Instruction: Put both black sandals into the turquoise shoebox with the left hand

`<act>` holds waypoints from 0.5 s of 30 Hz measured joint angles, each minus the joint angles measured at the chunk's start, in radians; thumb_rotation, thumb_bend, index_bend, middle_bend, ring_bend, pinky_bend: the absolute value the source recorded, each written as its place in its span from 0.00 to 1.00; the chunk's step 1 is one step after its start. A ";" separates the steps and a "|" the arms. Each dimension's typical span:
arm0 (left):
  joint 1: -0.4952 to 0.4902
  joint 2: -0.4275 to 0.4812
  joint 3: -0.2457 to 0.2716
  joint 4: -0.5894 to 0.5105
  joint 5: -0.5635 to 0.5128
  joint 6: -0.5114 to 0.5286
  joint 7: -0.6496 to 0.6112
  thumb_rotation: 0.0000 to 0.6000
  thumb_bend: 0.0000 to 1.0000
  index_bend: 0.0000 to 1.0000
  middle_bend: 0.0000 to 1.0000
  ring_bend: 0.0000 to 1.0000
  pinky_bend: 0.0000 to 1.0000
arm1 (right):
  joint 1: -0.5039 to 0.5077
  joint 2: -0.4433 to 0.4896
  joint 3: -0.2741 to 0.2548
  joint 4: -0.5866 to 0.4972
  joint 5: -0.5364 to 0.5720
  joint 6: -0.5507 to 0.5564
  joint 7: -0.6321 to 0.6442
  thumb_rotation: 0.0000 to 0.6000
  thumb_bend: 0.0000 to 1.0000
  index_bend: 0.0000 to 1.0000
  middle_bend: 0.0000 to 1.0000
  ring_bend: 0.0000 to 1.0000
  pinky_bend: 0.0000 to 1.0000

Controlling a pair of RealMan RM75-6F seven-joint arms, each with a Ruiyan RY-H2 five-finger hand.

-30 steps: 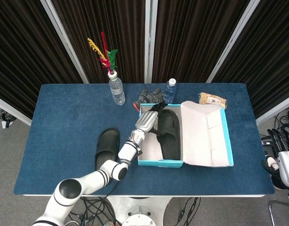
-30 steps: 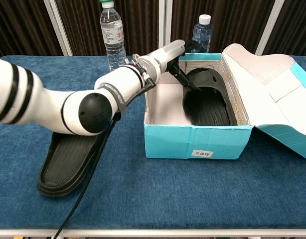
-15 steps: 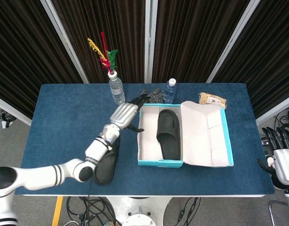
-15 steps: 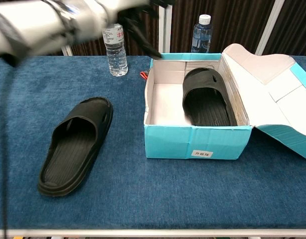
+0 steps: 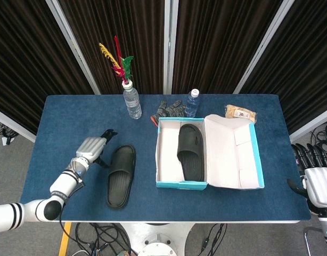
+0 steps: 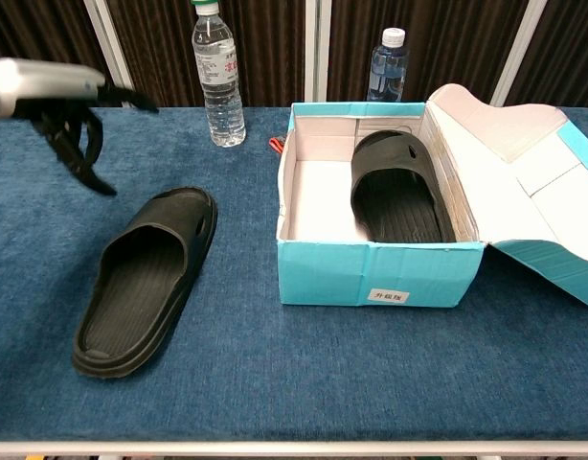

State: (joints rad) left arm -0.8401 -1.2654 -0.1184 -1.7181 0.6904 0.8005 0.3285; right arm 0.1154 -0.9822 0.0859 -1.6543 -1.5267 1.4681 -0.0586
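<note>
left hand (image 5: 92, 148) hangs with fingers spread and nothing in them, just to the far side of the loose sandal (image 5: 119, 175) from the shoebox (image 5: 254, 160), beside the sandal's strap end. right hand (image 5: 316, 180) waits off the table edge beyond the shoebox lid, fingers apart, holding nothing; the task gives it no part.

landmark: the turquoise shoebox. one sandal in the box (image 5: 190, 151) lies along the lid-side wall, toe toward the back wall. the loose sandal lies flat on the blue table (image 5: 67, 117), well apart from the box's outer wall, roughly parallel to it.

judged step: second pickup.

- bring the hand over the strap, not the sole; the strap arch offers the likeliest purchase for fingers.
- close under the strap before lifting; a grip on the rim alone may let the shoe tip.
- carry it high enough to pass the box wall.
- set it into the bare strip between the boxed sandal and the outer wall, parallel to that sandal.

water bottles (image 5: 132, 102) and gloves (image 5: 169, 109) stand behind the box, outside the likely path.
</note>
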 measured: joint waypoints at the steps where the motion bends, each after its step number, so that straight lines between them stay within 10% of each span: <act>1: -0.001 -0.005 0.008 0.003 -0.013 -0.014 -0.001 1.00 0.00 0.09 0.01 0.58 0.66 | 0.000 0.000 0.000 -0.001 0.000 0.001 -0.001 1.00 0.12 0.03 0.09 0.00 0.06; 15: -0.055 -0.035 0.026 -0.001 -0.126 -0.089 -0.044 1.00 0.00 0.08 0.03 0.62 0.66 | -0.002 -0.012 -0.006 0.007 -0.003 0.003 0.010 1.00 0.12 0.03 0.09 0.00 0.06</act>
State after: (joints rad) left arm -0.8952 -1.3006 -0.0919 -1.7192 0.5647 0.7119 0.2841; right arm 0.1133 -0.9945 0.0797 -1.6469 -1.5300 1.4715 -0.0487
